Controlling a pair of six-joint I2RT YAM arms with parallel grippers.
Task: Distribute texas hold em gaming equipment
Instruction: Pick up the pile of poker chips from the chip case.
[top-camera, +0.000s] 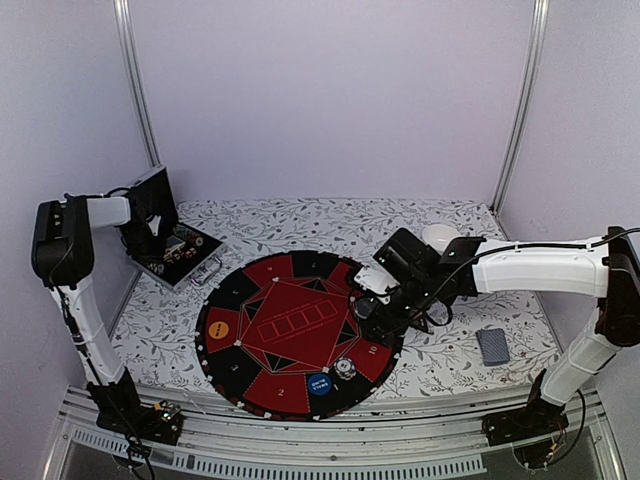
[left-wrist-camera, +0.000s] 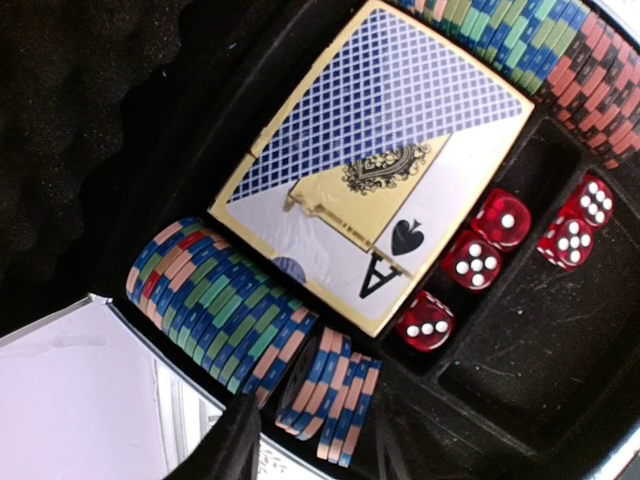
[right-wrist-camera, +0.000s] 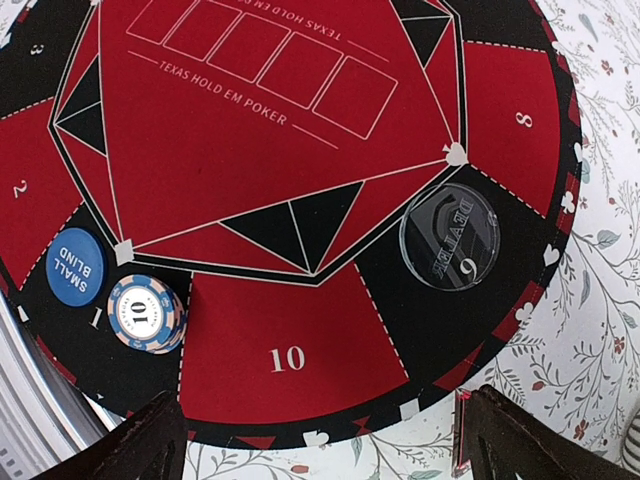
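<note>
The round red and black poker mat (top-camera: 262, 352) lies mid-table. On it are an orange button (top-camera: 217, 328), a blue small-blind button (top-camera: 319, 384) (right-wrist-camera: 77, 266), a small stack of blue-white chips (top-camera: 344, 368) (right-wrist-camera: 147, 312) and a clear dealer button (right-wrist-camera: 449, 235). My right gripper (top-camera: 388, 316) (right-wrist-camera: 320, 450) hangs open and empty over the mat's edge at seat 10. My left gripper (top-camera: 150, 245) (left-wrist-camera: 315, 455) is inside the open case (top-camera: 185, 262), jaws open either side of a few blue-peach chips (left-wrist-camera: 330, 395). A boxed card deck (left-wrist-camera: 375, 165) lies in the case.
A loose blue-backed deck (top-camera: 492, 345) lies on the floral cloth at the right. A white bowl (top-camera: 440, 238) stands behind the right arm. The case also holds rows of chips (left-wrist-camera: 215, 300) and several red dice (left-wrist-camera: 475, 262). Its lid stands upright at the far left.
</note>
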